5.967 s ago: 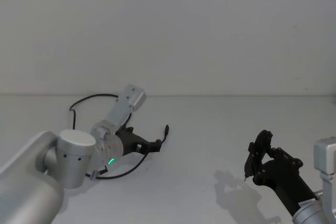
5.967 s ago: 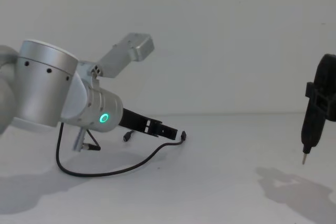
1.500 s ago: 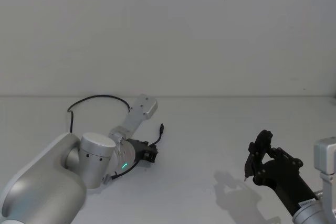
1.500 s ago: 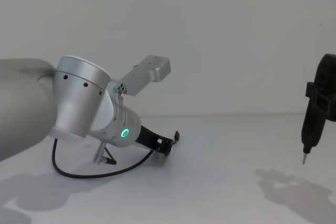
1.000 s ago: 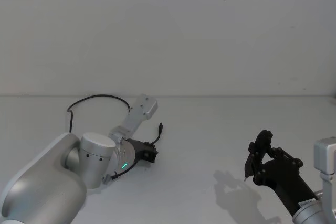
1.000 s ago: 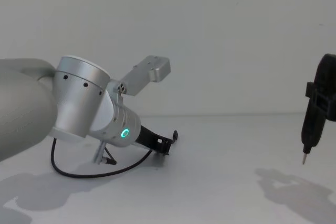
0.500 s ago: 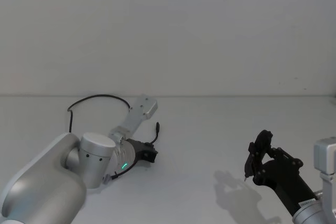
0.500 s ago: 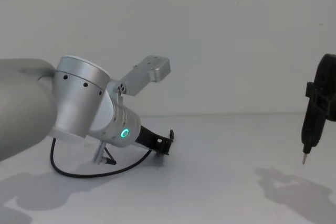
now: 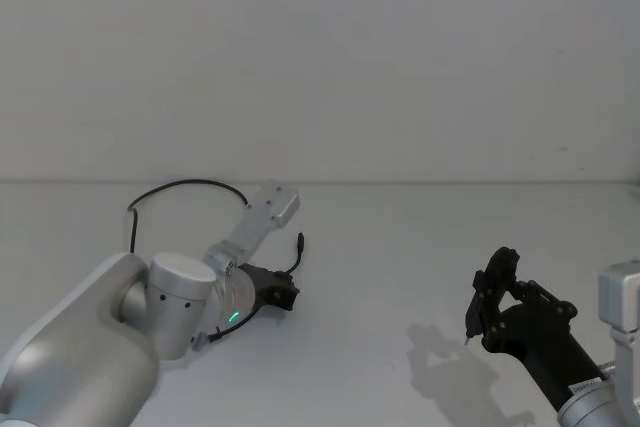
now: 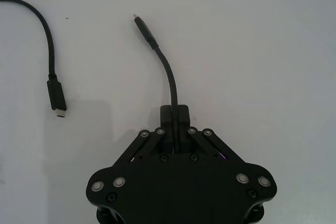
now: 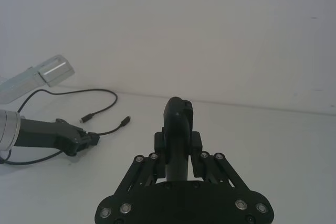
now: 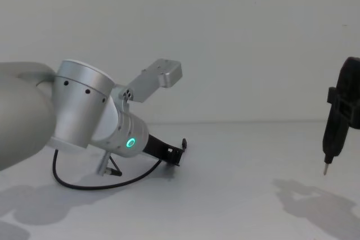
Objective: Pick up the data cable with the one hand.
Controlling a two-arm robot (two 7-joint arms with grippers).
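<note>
My left gripper (image 9: 286, 293) lies low over the table at the left, on the silver arm with the green ring. In the left wrist view its fingers (image 10: 169, 115) are shut on the data cable (image 10: 169, 75), a thin black cord. One plug (image 10: 143, 25) sticks out past the fingers, and the other plug (image 10: 56, 98) lies on the table beside it. The chest view has the left gripper (image 12: 175, 155) with the cable (image 12: 84, 187) looping back under the arm. My right gripper (image 9: 473, 315), shut on a black screwdriver with a thin metal tip, is held above the table at the right.
The white table (image 9: 400, 247) runs back to a plain white wall. A silver camera box (image 9: 276, 202) sticks up from the left wrist. The right gripper (image 12: 336, 122) hangs at the chest view's right edge.
Six seconds ago the left gripper was open around the cable; now it is shut on it. In the last second it has drawn slightly left, with the plug end following.
</note>
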